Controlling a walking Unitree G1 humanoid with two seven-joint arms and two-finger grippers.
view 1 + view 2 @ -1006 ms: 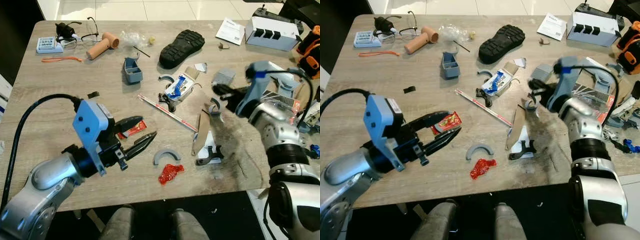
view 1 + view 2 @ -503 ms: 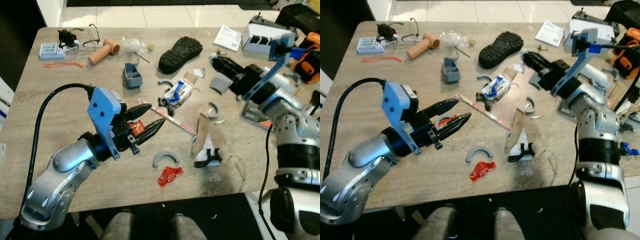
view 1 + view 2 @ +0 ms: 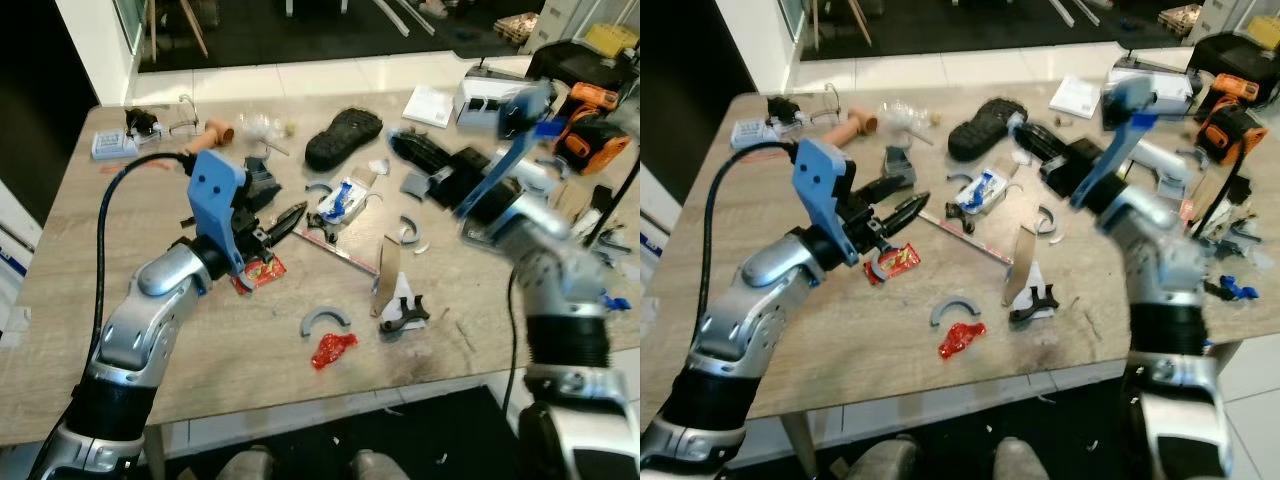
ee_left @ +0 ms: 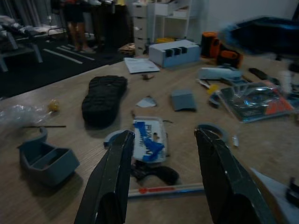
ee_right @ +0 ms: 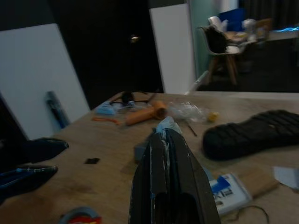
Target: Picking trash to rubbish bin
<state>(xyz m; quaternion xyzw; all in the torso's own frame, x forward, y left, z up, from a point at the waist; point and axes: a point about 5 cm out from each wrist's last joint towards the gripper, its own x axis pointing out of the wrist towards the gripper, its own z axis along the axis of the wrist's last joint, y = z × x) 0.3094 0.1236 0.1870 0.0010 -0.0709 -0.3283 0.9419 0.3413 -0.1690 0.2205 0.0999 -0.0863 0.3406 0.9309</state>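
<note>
Hovering left hand [image 3: 902, 204] spread over table [image 3: 770, 330] | right hand [image 3: 1025, 137] pinching scrap [image 5: 164, 125]

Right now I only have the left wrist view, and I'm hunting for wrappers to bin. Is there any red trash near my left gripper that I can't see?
Observer: Yes. A red wrapper lies on the table below the open left gripper, nearer the robot than its fingertips.
Operator: Any more red pieces?
Observer: A crumpled red wrapper lies closer to the table's front edge, just past a grey half ring.
Operator: And where is the right gripper?
Observer: The right gripper hangs above the table beside the black sole, with its fingers pressed together.
</note>
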